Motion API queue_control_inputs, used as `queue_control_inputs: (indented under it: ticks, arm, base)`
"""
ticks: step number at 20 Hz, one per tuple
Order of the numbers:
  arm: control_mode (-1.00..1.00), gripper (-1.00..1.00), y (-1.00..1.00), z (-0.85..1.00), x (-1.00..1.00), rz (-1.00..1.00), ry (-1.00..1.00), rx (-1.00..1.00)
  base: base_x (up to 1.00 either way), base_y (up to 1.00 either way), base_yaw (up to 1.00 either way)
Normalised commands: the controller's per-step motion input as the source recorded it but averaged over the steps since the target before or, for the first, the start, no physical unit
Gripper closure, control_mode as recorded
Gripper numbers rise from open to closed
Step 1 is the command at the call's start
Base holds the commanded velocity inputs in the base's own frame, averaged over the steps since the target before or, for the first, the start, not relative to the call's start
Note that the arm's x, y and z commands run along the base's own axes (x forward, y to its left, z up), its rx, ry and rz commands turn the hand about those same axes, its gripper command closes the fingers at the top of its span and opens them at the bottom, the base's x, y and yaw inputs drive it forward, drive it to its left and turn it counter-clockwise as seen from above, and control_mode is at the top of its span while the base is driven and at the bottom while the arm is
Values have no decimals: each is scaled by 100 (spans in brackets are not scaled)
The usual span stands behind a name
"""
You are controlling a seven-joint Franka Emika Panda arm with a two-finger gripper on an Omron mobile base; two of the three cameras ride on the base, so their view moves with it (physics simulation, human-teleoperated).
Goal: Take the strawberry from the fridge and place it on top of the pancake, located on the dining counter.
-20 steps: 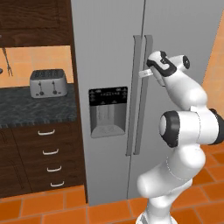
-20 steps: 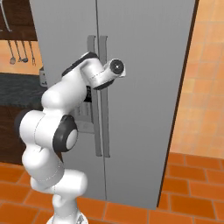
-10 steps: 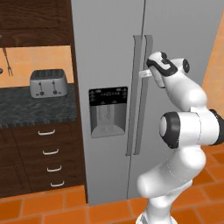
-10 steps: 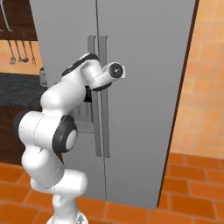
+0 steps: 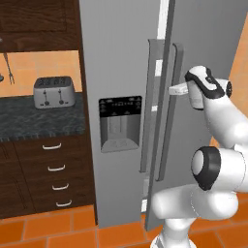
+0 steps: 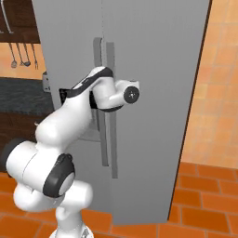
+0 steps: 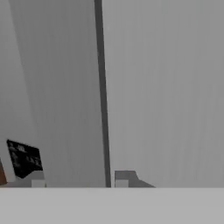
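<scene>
Fridge [image 5: 121,72]: tall, grey, two-door, upright beside dark wood cabinets. Long vertical handles [image 5: 164,106] paired at centre seam. Black-panelled water dispenser [image 5: 120,123] set in left door. Right door [image 5: 203,43] swung slightly ajar, pale gap visible along inner edge in left base view. Same unit from right [image 6: 153,93]; close up, two grey door faces split by dark seam [image 7: 101,96].

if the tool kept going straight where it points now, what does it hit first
Most likely the right door's handle of the fridge: the tool sits right at it in the left base view, with the door face just behind. Exact depth is unclear.
</scene>
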Motion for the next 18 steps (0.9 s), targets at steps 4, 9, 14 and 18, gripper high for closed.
queue_control_inputs:
  ticks: [4, 9, 14, 18]
  arm:
    - [-100, 100, -97, 19, -61, 4, -4, 4]
    - [-100, -100, -47, 5, -20, 0, 0, 5]
    - [-100, -100, -52, 64, -88, 0, -12, 5]
    - [-100, -100, -28, 65, -42, 0, -1, 0]
  base:
    - [0, 0, 0]
    - [0, 0, 0]
    - [0, 0, 0]
    - [0, 0, 0]
